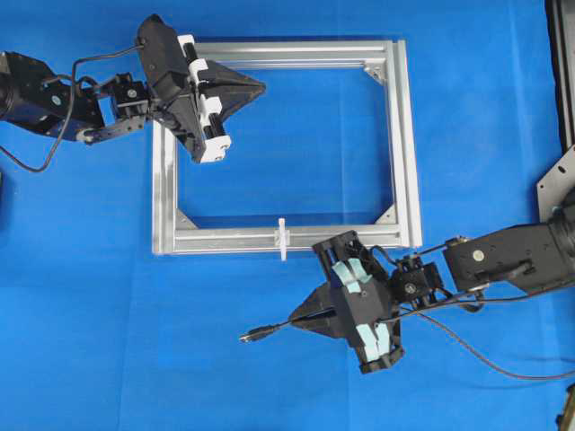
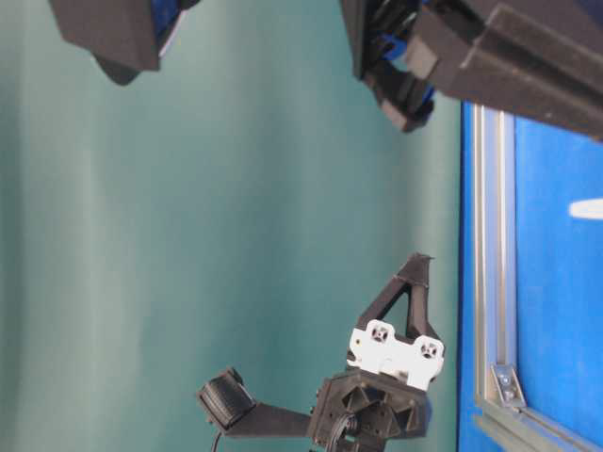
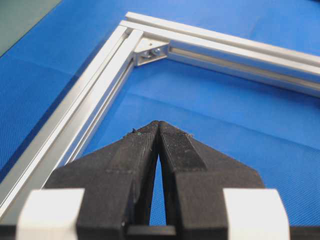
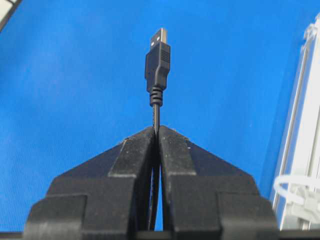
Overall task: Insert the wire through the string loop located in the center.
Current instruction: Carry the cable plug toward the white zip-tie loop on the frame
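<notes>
The wire (image 1: 269, 329) is a thin black cable ending in a dark plug (image 4: 157, 62) with a metal tip. My right gripper (image 4: 157, 128) (image 1: 296, 323) is shut on the wire just behind the plug, which points left over the blue cloth. The string loop (image 1: 281, 238) is a small white tie across the near bar of the silver frame (image 1: 296, 239), above and a little left of the right gripper; in the right wrist view the loop (image 4: 295, 187) shows at the right edge. My left gripper (image 3: 158, 123) (image 1: 260, 87) is shut on nothing, hovering over the frame's far left corner.
The frame's corner bracket (image 3: 150, 50) lies ahead of the left gripper. The right arm's own cable (image 1: 485, 355) trails over the cloth at the lower right. A black structure (image 1: 561, 72) stands at the right edge.
</notes>
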Robot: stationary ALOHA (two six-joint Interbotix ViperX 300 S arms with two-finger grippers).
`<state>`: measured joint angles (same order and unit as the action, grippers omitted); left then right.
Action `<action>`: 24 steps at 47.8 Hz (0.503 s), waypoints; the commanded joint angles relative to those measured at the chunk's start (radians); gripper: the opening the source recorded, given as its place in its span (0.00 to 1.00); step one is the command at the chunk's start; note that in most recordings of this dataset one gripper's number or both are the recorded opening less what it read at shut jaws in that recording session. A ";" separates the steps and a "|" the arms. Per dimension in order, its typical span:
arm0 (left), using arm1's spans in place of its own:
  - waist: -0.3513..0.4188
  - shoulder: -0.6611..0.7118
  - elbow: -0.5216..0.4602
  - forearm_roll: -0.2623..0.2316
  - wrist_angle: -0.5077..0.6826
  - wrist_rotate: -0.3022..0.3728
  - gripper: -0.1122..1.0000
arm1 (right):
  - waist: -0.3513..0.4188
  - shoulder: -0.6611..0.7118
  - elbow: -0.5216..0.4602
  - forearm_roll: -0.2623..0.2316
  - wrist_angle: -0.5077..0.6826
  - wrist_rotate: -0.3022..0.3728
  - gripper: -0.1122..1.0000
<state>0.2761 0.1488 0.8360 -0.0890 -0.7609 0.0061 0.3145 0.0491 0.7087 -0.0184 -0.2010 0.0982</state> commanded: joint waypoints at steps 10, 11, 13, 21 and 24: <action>0.002 -0.031 -0.006 0.003 -0.005 0.000 0.10 | 0.003 -0.083 0.067 0.008 -0.011 0.005 0.08; 0.002 -0.031 -0.006 0.003 -0.005 0.000 0.10 | 0.003 -0.087 0.074 0.011 -0.011 0.005 0.08; 0.002 -0.031 -0.006 0.003 -0.005 0.000 0.10 | 0.002 -0.101 0.092 0.015 -0.009 0.005 0.08; 0.002 -0.031 -0.006 0.002 -0.005 0.000 0.10 | 0.003 -0.152 0.163 0.023 -0.005 0.005 0.08; 0.002 -0.031 -0.008 0.003 -0.005 0.000 0.10 | 0.003 -0.169 0.187 0.028 -0.003 0.005 0.08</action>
<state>0.2761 0.1473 0.8360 -0.0890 -0.7609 0.0046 0.3145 -0.0828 0.8836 0.0015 -0.2010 0.1012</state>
